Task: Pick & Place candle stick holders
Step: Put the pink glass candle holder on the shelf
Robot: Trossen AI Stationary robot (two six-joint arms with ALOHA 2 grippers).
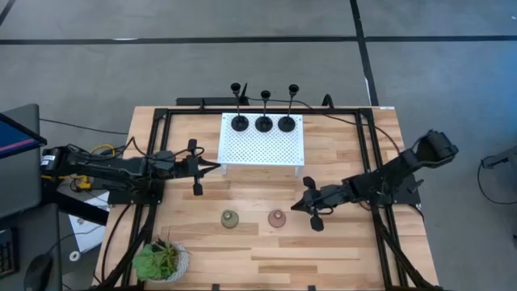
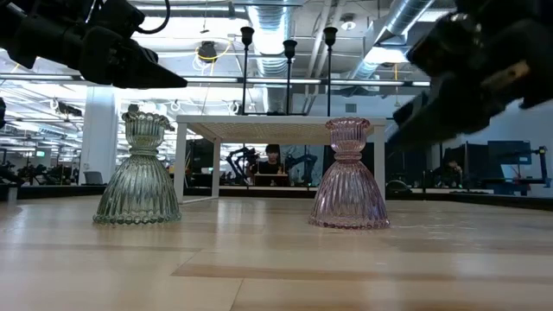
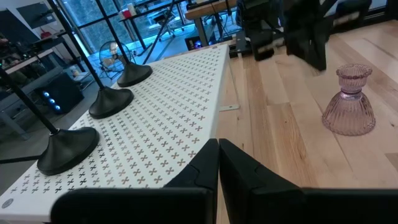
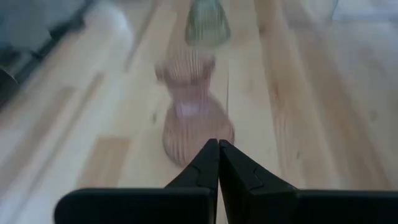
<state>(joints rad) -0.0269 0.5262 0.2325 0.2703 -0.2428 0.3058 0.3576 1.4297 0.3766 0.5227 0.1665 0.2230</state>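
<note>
Apparently starting on the pink holder point(image 1: 277, 218), which stands on the table point(image 1: 339, 250) beside the green holder point(image 1: 230, 219), the clenched right gripper point(image 1: 304, 202) must open first, while the clenched left gripper point(image 1: 215, 166) waits.

Premises: a robotics laboratory within an open-plan industrial hall. The work surface point(image 1: 266, 242) is a pale wooden top bounded by a black metal frame point(image 1: 153, 153), standing on a grey floor marked with dark lines point(image 1: 359, 40). Loose cables point(image 1: 97, 149) trail off the left edge, beside a monitor point(image 1: 16, 133). The low view shows exposed silver ventilation ducts point(image 2: 402, 17), pipework and strip lighting overhead. At the far end of the hall a person point(image 2: 273, 155) sits at a desk, with further robot arms point(image 2: 238, 162) beside them. A white perforated platform point(image 1: 262, 139) serves as a test fixture.
</note>
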